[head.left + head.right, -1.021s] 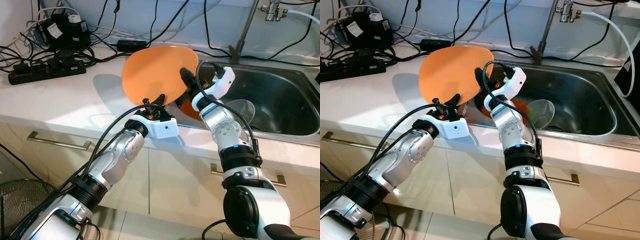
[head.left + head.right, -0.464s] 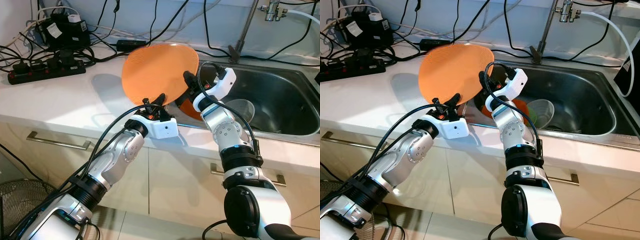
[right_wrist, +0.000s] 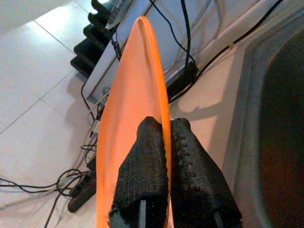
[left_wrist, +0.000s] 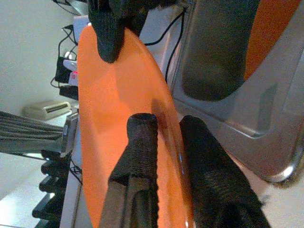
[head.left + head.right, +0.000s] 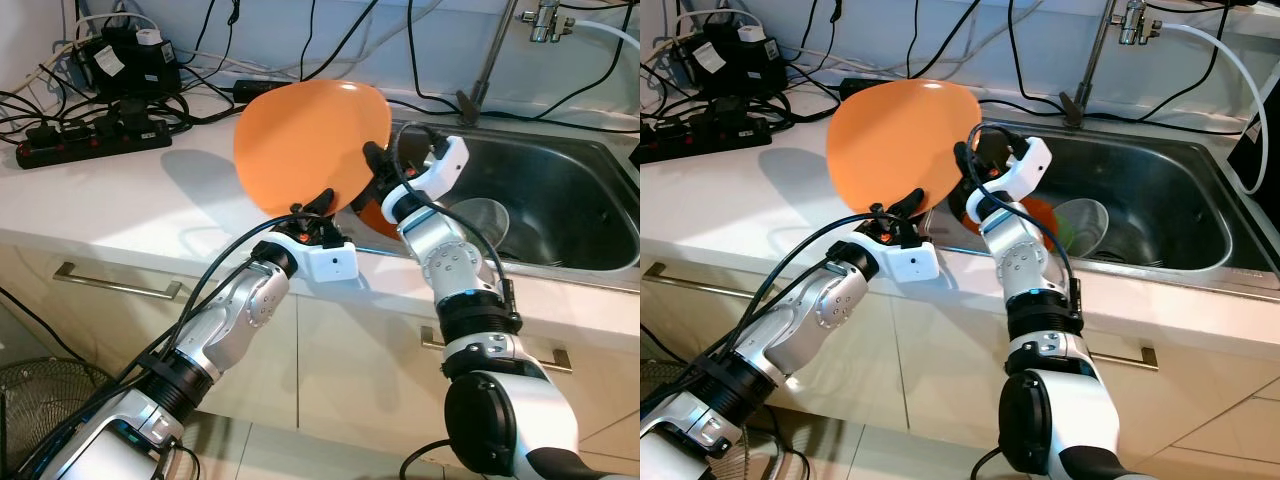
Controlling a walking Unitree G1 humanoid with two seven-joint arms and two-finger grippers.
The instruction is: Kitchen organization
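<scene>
Orange plate [image 5: 305, 140] upright on edge

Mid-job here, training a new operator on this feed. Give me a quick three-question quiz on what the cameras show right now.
1. True or false: both grippers grip the orange plate.
2. Where does the left gripper hold the plate? A. lower rim B. top rim C. centre
3. What clear item stands in the sink beside the right arm?

Key
1. True: the right gripper pinches the rim on the sink side, and the left grips it too.
2. A
3. A clear glass bowl.
</scene>
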